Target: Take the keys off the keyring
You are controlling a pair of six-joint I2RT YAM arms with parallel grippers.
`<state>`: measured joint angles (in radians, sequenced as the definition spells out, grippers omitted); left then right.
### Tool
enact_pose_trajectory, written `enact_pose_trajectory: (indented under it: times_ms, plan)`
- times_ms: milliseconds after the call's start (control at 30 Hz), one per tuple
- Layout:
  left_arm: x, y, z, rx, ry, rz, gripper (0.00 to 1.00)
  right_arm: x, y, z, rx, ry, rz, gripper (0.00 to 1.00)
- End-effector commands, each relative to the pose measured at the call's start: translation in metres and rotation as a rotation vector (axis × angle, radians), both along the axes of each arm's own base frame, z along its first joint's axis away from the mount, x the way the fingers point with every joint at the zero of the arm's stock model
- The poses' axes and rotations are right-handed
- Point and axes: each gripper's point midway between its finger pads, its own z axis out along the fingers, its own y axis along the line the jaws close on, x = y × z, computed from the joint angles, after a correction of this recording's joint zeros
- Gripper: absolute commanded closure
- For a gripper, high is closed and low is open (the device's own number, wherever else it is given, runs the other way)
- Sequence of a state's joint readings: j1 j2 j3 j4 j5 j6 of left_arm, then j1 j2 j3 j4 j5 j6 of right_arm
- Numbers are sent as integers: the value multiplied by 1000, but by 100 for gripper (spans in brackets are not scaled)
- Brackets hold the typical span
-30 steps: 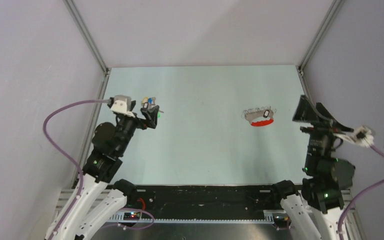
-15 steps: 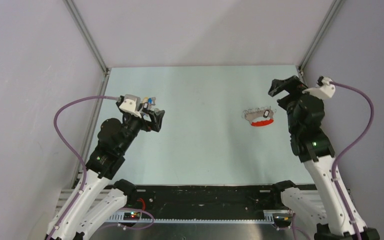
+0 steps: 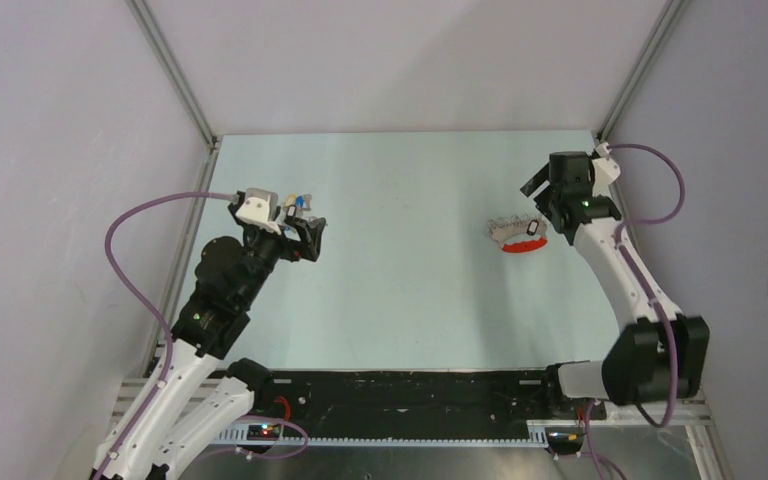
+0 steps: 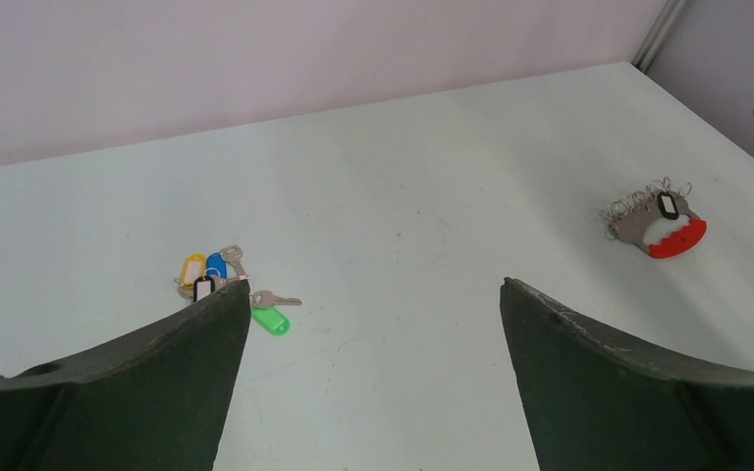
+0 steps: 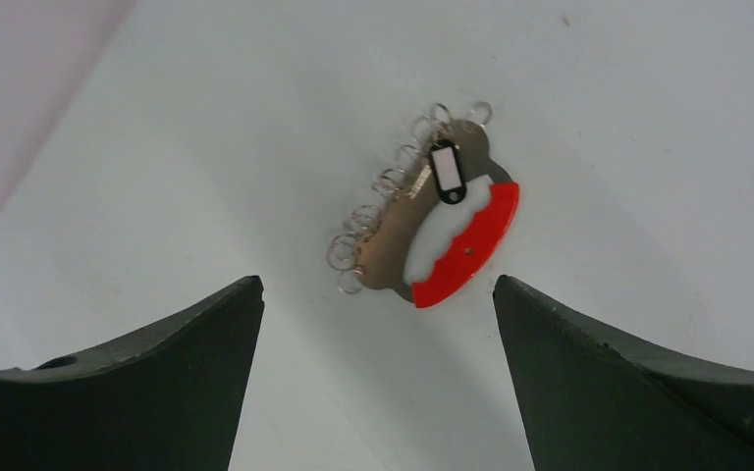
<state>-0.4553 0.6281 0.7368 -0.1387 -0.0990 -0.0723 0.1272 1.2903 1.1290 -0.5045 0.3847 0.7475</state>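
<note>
The red keyring (image 5: 471,245) lies flat on the table with a tan metal plate beside it, several wire rings (image 5: 373,211) and a black tag with a white mark (image 5: 446,172). It also shows in the top view (image 3: 523,247) and the left wrist view (image 4: 677,238). My right gripper (image 5: 377,285) is open and empty, just short of the keyring, which lies ahead between the fingers. In the top view the right gripper (image 3: 541,200) hovers just right of the keyring. My left gripper (image 4: 375,285) is open and empty, far to the left (image 3: 308,232).
Loose keys with yellow, blue, black and green tags (image 4: 218,280) lie at the far left by my left finger, also seen in the top view (image 3: 300,203). The green tag (image 4: 269,320) lies nearest. Walls and metal posts (image 3: 175,80) enclose the table.
My right arm has swung from the right edge in over the table and come down next to the keyring. My left gripper shifted slightly. The keyring has not moved.
</note>
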Motion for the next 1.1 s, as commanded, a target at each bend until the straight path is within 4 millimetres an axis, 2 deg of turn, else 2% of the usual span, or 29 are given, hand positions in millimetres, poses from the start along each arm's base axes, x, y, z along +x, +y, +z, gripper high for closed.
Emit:
enact_pose_trajectory:
  times_ms: [0,33,67,100,167,200,233,267,300,333,367,400,433,467,567,600,633,733,767,800,833,867,1067]
  plan:
    - [0,3,22,-37,-40,19,0,12,-5,-21,73,124,-79,8]
    - [0,3,21,-39,-36,21,0,18,-8,-18,86,127,-108,10]
    - [1,3,20,-40,-34,25,0,17,-9,-42,84,216,-127,13]
    - [1,3,21,-44,-33,25,0,21,-10,-56,85,290,-136,15]
    - [0,2,21,-48,-31,20,0,28,-10,-74,86,397,-147,17]
    - [0,2,22,-50,-31,17,0,41,-9,-65,91,389,-151,17]
    - [0,2,22,-53,-29,16,0,34,-10,-89,74,504,-162,20]
    - [-1,1,22,-57,-28,14,0,48,-9,-79,74,491,-162,21]
    - [-1,1,22,-58,-29,13,0,43,-9,-101,58,595,-168,22]
    - [-2,1,23,-61,-28,10,0,56,-7,-93,58,582,-166,23]
    - [-2,0,23,-62,-27,7,0,51,-6,-115,42,675,-167,23]
    - [-2,0,23,-65,-27,5,0,59,-3,-112,39,666,-159,23]
    - [-2,0,24,-66,-29,5,1,58,-2,-127,31,714,-158,23]
    - [-3,0,24,-67,-28,3,1,60,2,-134,40,726,-150,24]
    - [-3,-1,24,-70,-26,2,2,68,10,-143,83,699,-124,25]
    - [-3,-1,24,-71,-26,1,2,65,11,-148,94,706,-123,26]
    - [-3,-1,25,-72,-27,1,2,71,12,-146,107,673,-127,26]
    - [-4,-1,24,-72,-25,0,2,65,11,-151,135,670,-135,29]
    - [-4,-1,25,-72,-26,-1,2,69,12,-152,147,648,-135,31]
    - [-4,-1,25,-72,-27,0,2,64,13,-158,159,659,-137,33]
    - [-4,-1,25,-72,-26,1,2,68,13,-160,171,635,-136,34]
    - [-4,0,25,-72,-26,2,2,65,13,-165,185,642,-138,34]
    - [-4,0,24,-69,-24,3,2,71,2,-174,183,622,-169,35]
